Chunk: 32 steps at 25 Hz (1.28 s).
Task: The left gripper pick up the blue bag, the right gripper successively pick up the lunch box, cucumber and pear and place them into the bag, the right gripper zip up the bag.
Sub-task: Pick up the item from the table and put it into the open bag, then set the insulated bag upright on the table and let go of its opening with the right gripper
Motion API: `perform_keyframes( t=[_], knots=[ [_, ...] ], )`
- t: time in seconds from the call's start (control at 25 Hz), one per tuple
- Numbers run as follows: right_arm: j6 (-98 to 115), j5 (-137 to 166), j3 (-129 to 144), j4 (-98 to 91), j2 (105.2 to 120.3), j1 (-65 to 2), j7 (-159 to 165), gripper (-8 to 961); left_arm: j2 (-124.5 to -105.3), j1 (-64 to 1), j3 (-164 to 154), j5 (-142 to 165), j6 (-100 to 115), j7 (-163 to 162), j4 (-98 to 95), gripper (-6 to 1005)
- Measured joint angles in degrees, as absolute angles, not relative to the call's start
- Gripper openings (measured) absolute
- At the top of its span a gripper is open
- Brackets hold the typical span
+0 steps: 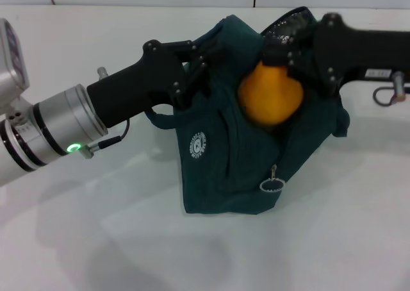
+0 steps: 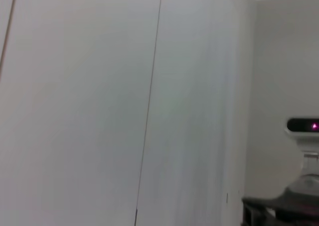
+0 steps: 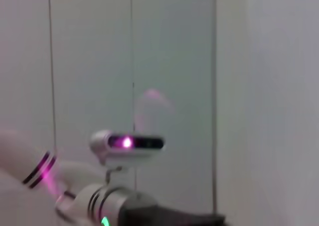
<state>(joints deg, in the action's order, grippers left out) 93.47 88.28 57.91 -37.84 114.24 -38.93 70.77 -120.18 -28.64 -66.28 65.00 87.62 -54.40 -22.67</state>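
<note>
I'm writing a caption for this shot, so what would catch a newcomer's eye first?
The plump orange-yellow pear glows at the mouth of the dark teal fabric lunch bag standing mid-table. The black right gripper is at the pear's top, from the right. The black left gripper, on its green-lit silver wrist, pinches the bag's upper edge from the left.

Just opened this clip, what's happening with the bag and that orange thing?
The left gripper grips the blue bag by its upper edge, holding the opening up above the white table. The right gripper grips the bag's edge from the other side, with the pear at the bag's mouth, partly inside. The zipper pull hangs loose, so the bag is not zipped. Lunch box and cucumber are not visible.
</note>
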Motion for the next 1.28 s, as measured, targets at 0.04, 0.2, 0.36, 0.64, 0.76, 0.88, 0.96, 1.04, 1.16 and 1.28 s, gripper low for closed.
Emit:
perform_keyframes(
  t=[0.04,0.2,0.36,0.64,0.76,0.88,0.96,1.04,1.16,1.28],
  knots=[
    [93.28,89.07,58.20,-37.84,114.39,-38.94,70.67,34,-120.19,-28.71,-66.27,64.98,87.56,-54.40,-22.67,35],
    [92.73,92.09,58.78,-37.86,115.13,-38.96,70.48,33,-120.19,-29.57,-66.41,64.16,87.46,-54.22,-21.37,35],
    [92.58,92.57,59.26,-37.69,115.25,-38.71,70.59,33,-120.09,-30.22,-66.37,63.52,87.40,-53.67,-19.89,35],
    [93.20,91.99,58.92,-37.83,115.24,-37.64,70.48,49,-120.05,-30.32,-66.27,63.52,87.35,-53.36,-19.70,35],
    [93.18,90.23,58.73,-38.82,115.27,-36.12,70.00,61,-120.05,-30.32,-66.38,63.52,87.35,-53.35,-19.69,35],
    [93.89,86.59,58.63,-41.52,115.17,-32.61,68.66,324,-120.05,-30.24,-66.38,63.51,87.35,-53.34,-19.68,35],
    [94.23,84.36,58.52,-44.72,114.92,-29.38,68.08,407,-120.05,-29.97,-66.31,63.52,87.35,-53.35,-19.68,35],
    [94.76,83.57,58.24,-48.90,114.37,-25.98,68.66,489,-120.06,-29.76,-66.26,63.52,87.35,-53.34,-19.68,35],
    [95.59,84.45,57.95,-51.93,112.70,-22.60,70.93,496,-120.05,-29.65,-66.26,63.52,87.35,-53.35,-19.68,35],
    [95.80,87.10,57.91,-51.36,111.10,-21.40,72.78,503,-120.01,-29.72,-66.40,63.52,87.36,-53.35,-19.68,35]
  ],
)
